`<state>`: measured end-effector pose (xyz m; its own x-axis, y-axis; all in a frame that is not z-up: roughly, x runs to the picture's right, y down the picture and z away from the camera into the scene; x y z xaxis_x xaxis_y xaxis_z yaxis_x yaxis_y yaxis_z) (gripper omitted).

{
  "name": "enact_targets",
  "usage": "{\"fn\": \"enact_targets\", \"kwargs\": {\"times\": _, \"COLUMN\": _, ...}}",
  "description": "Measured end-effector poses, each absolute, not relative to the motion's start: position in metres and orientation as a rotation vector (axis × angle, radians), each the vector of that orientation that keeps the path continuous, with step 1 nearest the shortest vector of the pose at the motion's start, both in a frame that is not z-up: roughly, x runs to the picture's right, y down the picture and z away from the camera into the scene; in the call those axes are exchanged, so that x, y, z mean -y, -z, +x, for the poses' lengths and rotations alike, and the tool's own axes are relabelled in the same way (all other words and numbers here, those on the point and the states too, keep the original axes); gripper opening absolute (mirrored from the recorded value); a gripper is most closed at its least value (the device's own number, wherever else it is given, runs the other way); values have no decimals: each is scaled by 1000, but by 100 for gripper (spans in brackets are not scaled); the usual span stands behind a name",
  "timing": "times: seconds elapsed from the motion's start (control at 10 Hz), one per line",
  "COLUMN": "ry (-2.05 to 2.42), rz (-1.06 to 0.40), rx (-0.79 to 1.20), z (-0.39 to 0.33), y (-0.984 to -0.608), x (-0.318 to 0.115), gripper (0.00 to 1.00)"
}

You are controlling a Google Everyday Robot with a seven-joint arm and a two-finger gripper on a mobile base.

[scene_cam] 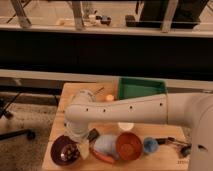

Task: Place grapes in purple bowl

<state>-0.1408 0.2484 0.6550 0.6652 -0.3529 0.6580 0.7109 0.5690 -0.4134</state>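
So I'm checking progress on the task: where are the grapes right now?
The grapes lie inside the purple bowl at the table's front-left corner in the camera view, just left of the gripper and the orange-red bowl.

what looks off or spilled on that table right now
Nothing stands out. The grapes sit inside the purple bowl at the table's front left corner, with none scattered outside it. The gripper hangs right beside the bowl's rim. The orange-red bowl and green tray sit upright.
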Motion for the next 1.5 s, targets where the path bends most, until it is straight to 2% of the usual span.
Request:
{"fn": "enact_targets", "kwargs": {"times": 0.8, "ry": 672, "rz": -700, "rx": 561, "z": -140, "y": -641, "x": -241, "gripper": 80}}
{"fn": "enact_targets", "kwargs": {"times": 1.5, "ry": 631, "rz": -703, "rx": 576, "z": -124, "y": -641, "x": -215, "gripper": 80}}
